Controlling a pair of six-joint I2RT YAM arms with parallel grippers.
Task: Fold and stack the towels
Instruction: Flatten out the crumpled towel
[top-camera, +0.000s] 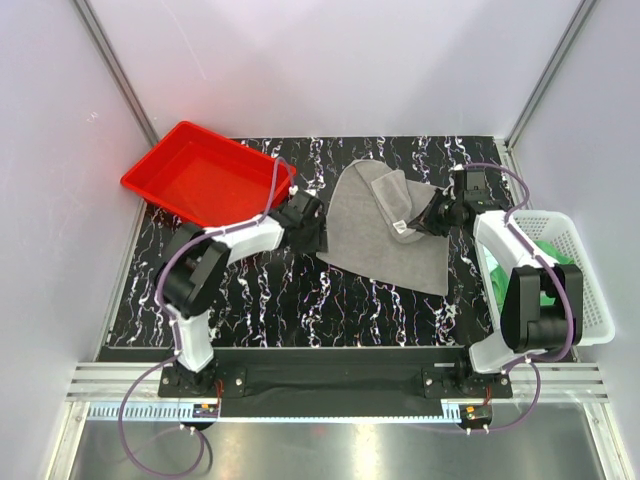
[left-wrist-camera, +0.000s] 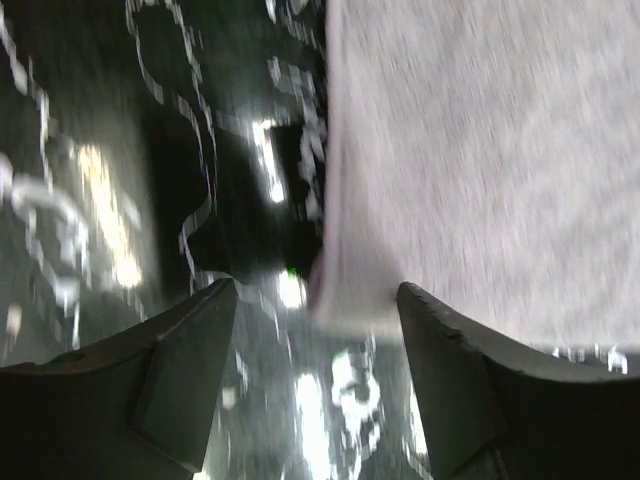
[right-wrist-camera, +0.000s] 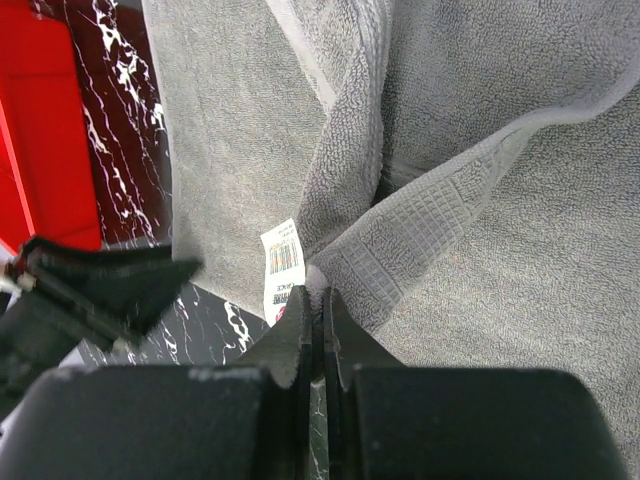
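Note:
The grey towel (top-camera: 385, 228) lies spread on the black marbled table, its upper right corner folded over toward the middle. My right gripper (top-camera: 418, 224) is shut on that folded corner; the right wrist view shows the grey towel (right-wrist-camera: 470, 150), its white barcode label (right-wrist-camera: 283, 262) and my right gripper (right-wrist-camera: 322, 298) pinching the cloth. My left gripper (top-camera: 318, 236) is open at the towel's left edge; in the blurred left wrist view the grey towel (left-wrist-camera: 480, 150) has its corner just ahead of my left gripper (left-wrist-camera: 318, 300). A green towel (top-camera: 545, 262) lies in the basket. The white and salmon-pink towels are out of view.
A red plastic tray (top-camera: 205, 172) stands at the back left, also in the right wrist view (right-wrist-camera: 45, 130). A white mesh basket (top-camera: 580, 290) sits at the right edge beside the right arm. White walls close in the table.

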